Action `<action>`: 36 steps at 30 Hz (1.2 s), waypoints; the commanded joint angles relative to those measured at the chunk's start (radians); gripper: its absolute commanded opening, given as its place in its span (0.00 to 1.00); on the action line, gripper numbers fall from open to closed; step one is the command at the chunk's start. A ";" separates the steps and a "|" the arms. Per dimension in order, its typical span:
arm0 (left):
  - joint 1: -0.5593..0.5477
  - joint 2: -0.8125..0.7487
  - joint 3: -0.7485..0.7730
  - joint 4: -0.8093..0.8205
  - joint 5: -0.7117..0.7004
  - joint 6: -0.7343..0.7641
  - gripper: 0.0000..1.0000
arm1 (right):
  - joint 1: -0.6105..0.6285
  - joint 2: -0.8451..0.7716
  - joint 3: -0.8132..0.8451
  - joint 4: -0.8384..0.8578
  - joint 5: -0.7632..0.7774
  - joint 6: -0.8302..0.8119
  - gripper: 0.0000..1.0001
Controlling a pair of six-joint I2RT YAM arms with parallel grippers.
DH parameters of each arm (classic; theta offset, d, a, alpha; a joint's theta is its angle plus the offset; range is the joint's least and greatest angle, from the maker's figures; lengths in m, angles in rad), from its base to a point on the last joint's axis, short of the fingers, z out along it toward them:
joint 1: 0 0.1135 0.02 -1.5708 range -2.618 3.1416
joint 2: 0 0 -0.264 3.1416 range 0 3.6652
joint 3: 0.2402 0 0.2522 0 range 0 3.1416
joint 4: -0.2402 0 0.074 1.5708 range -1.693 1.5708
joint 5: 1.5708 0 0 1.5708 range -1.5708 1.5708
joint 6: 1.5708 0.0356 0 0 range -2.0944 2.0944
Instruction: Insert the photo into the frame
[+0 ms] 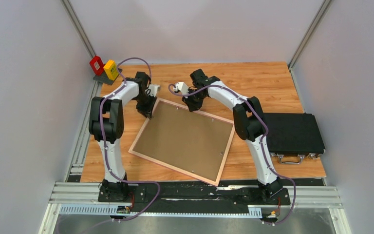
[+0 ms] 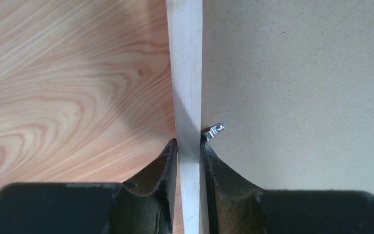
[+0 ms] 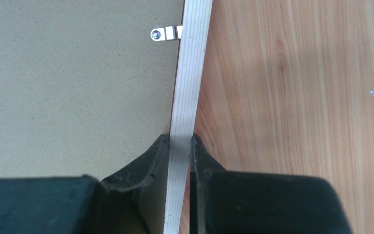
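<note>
The frame lies back side up on the wooden table, tilted, with a plain brown backing board filling it. The photo is hidden from view. My left gripper stands at the frame's far left corner, my right gripper on its far edge. In the left wrist view the gripper is shut on the light wood rail, a metal tab just beside one finger. In the right wrist view the gripper is likewise shut on the rail, with a tab farther along.
A black case lies at the table's right edge, beside the right arm. A red box and a yellow box stand at the far left corner. Grey walls close in three sides.
</note>
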 commanded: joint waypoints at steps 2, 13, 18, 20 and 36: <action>-0.007 0.033 0.038 0.067 0.016 0.004 0.25 | 0.008 -0.006 -0.028 0.032 0.001 -0.027 0.00; -0.007 -0.004 0.038 0.050 0.014 0.006 0.57 | 0.008 0.002 -0.032 0.034 0.005 -0.029 0.00; -0.007 0.002 0.050 0.048 0.010 0.007 0.60 | 0.008 0.002 -0.031 0.034 0.005 -0.026 0.00; -0.007 0.008 0.054 0.048 0.004 0.010 0.59 | 0.008 0.000 -0.032 0.034 0.006 -0.024 0.00; -0.007 -0.008 0.036 0.034 -0.043 0.056 0.55 | 0.008 0.003 -0.038 0.036 0.011 -0.026 0.00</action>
